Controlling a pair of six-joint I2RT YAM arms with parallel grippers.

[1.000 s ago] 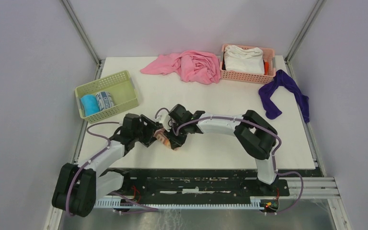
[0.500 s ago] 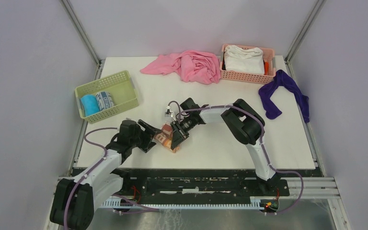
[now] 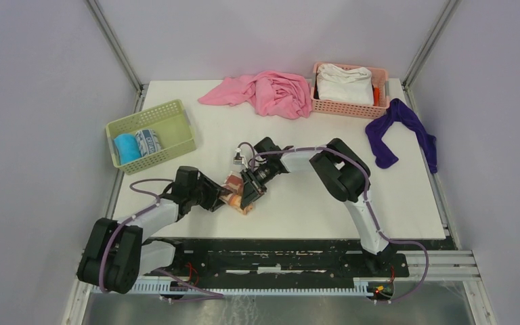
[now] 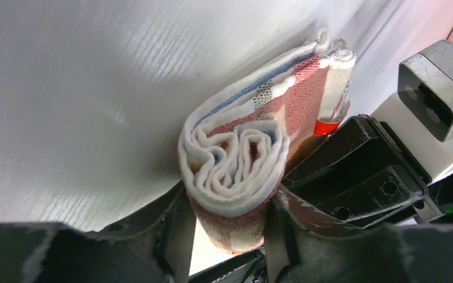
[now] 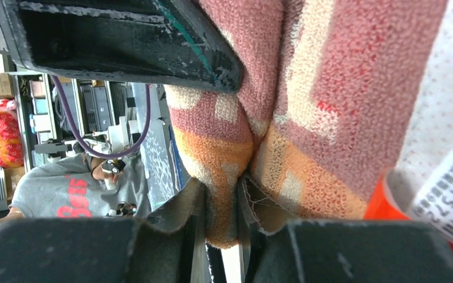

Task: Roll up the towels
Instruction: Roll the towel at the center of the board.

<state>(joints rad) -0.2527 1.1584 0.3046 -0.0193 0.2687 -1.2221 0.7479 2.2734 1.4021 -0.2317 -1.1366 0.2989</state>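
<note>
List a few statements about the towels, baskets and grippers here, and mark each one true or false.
1. The left gripper and the right gripper are both shut on the cream and orange towel. True.
2. The green basket holds nothing. False: the blue towel and the printed towel lie in it, both rolled.
3. The white cloth sits in the pink basket. True.
4. The purple cloth lies in the green basket. False: it lies on the table, to the right of the pink basket.
</note>
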